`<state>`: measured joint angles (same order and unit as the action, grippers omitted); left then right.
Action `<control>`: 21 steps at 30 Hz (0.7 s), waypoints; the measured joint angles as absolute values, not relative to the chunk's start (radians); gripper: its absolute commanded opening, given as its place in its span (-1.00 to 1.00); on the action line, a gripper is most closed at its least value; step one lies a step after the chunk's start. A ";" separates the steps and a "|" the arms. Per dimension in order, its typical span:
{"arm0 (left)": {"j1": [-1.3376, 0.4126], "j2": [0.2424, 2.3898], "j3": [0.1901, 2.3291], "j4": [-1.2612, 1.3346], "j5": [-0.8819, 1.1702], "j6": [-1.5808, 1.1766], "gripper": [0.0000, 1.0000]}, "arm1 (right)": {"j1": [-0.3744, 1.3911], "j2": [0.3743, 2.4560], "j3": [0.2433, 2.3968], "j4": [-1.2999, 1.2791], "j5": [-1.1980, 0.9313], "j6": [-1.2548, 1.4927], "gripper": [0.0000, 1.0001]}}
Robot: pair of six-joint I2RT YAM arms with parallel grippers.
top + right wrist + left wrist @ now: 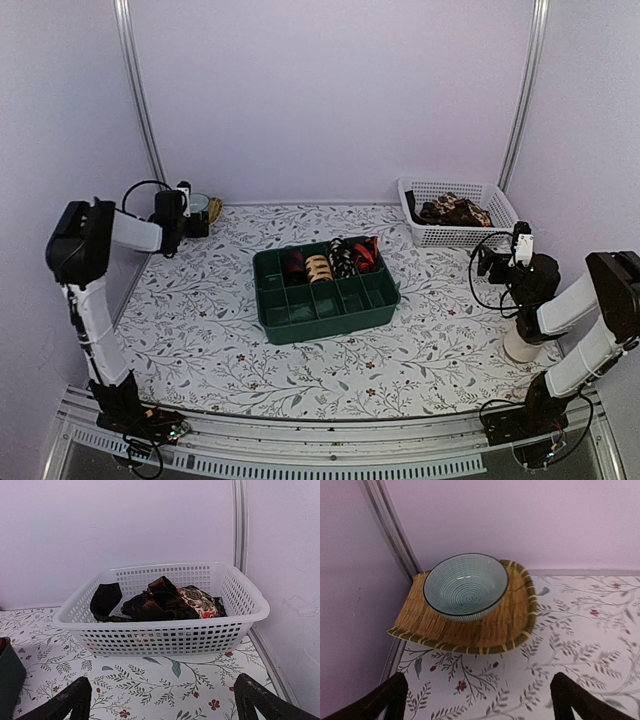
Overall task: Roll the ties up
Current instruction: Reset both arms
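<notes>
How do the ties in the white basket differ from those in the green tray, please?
The basket ties lie unrolled, heaped in the white basket; the tray ties are coiled. The basket ties share one space; the tray ties sit in separate compartments of the green tray. Both are patterned fabric.

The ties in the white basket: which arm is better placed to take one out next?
Right, probably. The open right gripper faces the white basket holding the unrolled ties. The left gripper, also open, faces a bowl on a woven tray in the far left corner.
</notes>
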<state>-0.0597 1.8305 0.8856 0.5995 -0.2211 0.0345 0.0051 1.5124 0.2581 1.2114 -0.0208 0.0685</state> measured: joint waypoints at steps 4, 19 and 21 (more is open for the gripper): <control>-0.087 2.283 1.489 0.208 -0.458 -0.060 0.98 | 0.005 1.512 0.258 1.211 -0.021 0.070 1.00; -0.200 2.284 1.504 -1.186 -1.327 -1.493 1.00 | 0.005 1.512 0.259 1.210 -0.022 0.071 1.00; -0.218 2.284 1.489 -1.243 -1.355 -1.575 1.00 | 0.005 1.512 0.259 1.210 -0.022 0.070 1.00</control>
